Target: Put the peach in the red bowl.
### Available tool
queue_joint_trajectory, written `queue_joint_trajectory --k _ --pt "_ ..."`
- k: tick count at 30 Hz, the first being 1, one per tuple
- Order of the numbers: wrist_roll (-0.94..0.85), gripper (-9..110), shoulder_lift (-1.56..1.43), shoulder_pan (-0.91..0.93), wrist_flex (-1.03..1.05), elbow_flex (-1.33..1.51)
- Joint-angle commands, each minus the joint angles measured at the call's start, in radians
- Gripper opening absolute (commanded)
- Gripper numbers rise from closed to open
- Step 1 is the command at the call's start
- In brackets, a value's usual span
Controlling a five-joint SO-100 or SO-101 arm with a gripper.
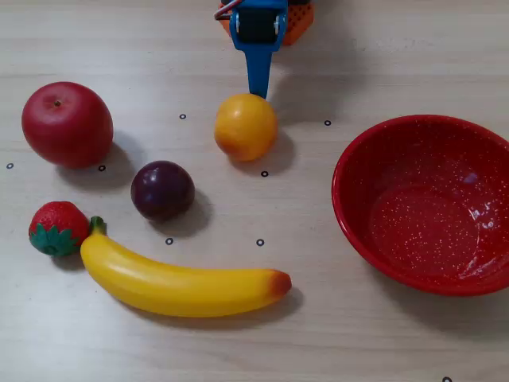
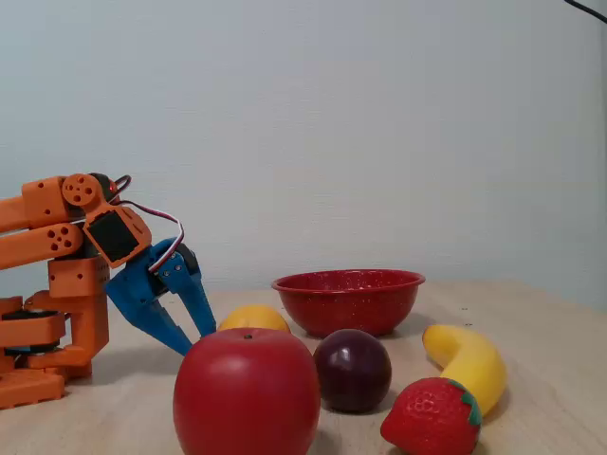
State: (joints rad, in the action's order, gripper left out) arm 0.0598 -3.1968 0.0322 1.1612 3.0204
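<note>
Apple [image 2: 247,393] sits nearest the fixed camera, with strawberry [image 2: 432,415] and plum [image 2: 352,369] just behind; none of them matter for the move.

Peach [image 1: 246,126] lies mid-worktop toward the arm-side edge, directly ahead of the hand [image 1: 259,86] along its reach line. Overhead view shows the blue fingertip at the peach's near top, touching or just short of it; cannot tell which. Peach is round, so no long axis to align to.

Hand [image 2: 189,339] is part open in the fixed view: two blue fingers spread in a narrow V, tips angled down at the worktop [image 1: 334,334], nothing between them. Peach [image 2: 252,318] sits just beyond the tips, not yet enclosed.

Red bowl [image 1: 374,171] is empty, at the right edge of the worktop in the overhead view, well apart from the peach. Banana [image 1: 179,282] and plum [image 1: 162,189] lie off the peach-to-bowl line.

Judgement: jaws likely need to widen before straddling the peach.
</note>
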Motion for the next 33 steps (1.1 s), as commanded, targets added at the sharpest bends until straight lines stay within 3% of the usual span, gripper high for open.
queue_joint_trajectory --k 1,11,21,27,33 --pt "-0.017 0 0.003 -0.026 -0.037 -0.043" --pt "0.032 0 0.112 -0.023 -0.049 -0.158" --pt "0.15 0 0.683 -0.124 0.051 -0.686" --pt "0.236 1 0.966 -0.184 0.249 -0.942" --pt "0.287 31 1.075 -0.169 0.413 -1.045"
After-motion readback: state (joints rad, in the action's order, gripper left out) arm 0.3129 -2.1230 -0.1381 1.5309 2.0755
